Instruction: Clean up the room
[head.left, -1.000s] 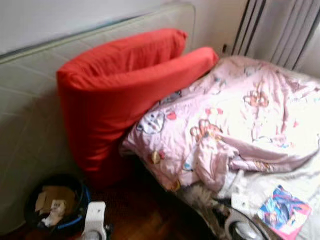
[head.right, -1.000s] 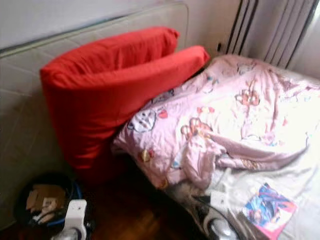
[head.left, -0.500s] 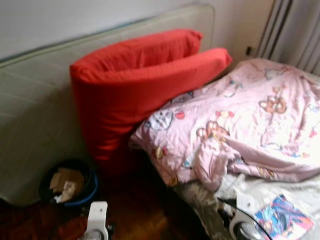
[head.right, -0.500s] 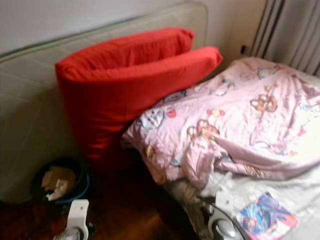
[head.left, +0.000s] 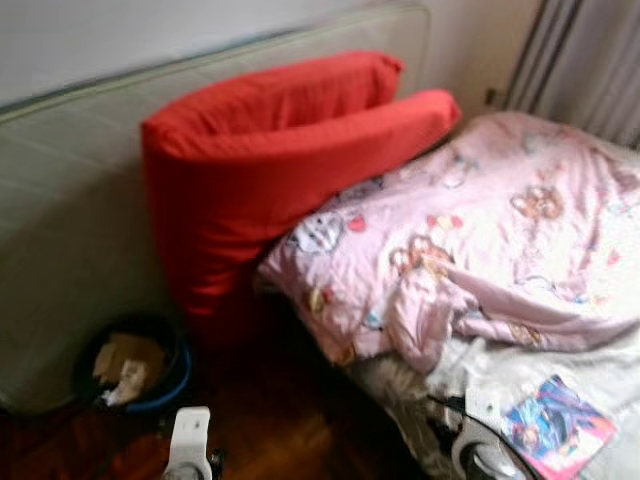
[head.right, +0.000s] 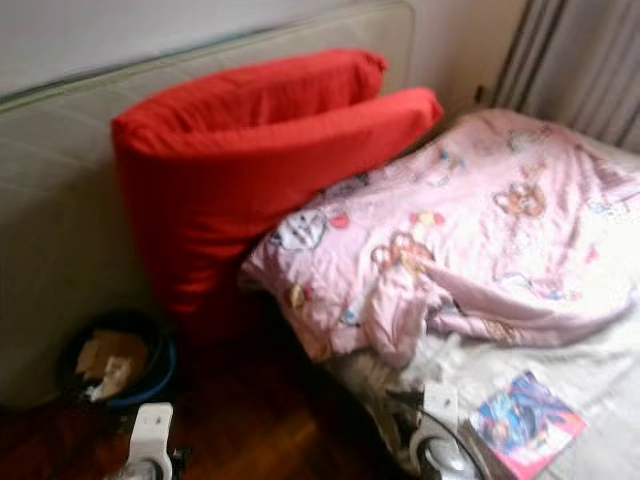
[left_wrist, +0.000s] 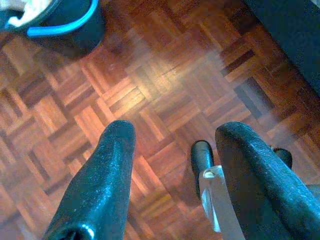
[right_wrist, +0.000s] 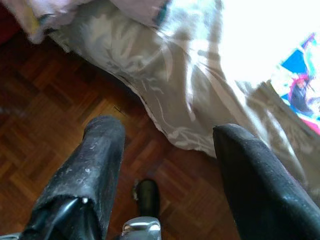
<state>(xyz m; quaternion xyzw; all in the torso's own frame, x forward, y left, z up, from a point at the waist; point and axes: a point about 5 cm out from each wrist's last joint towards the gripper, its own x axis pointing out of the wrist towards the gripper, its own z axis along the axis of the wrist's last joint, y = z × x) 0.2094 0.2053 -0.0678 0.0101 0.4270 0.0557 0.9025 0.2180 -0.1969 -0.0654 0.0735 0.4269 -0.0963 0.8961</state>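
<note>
Both jaws hang wide apart, empty, above parquet floor (left_wrist: 165, 85).

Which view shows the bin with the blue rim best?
The left eye view: the bin sits whole on the floor, paper scraps inside. The right eye view matches it. The left wrist view catches part of it at its edge.

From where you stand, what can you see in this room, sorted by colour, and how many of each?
Red: 1, the folded cushion
Pink: 1, the cartoon-print quilt
Blue and pink: 1, the comic booklet
Dark with blue rim: 1, the bin of paper scraps
Pale grey-green: 1, the upright mattress
Total: 5
</note>
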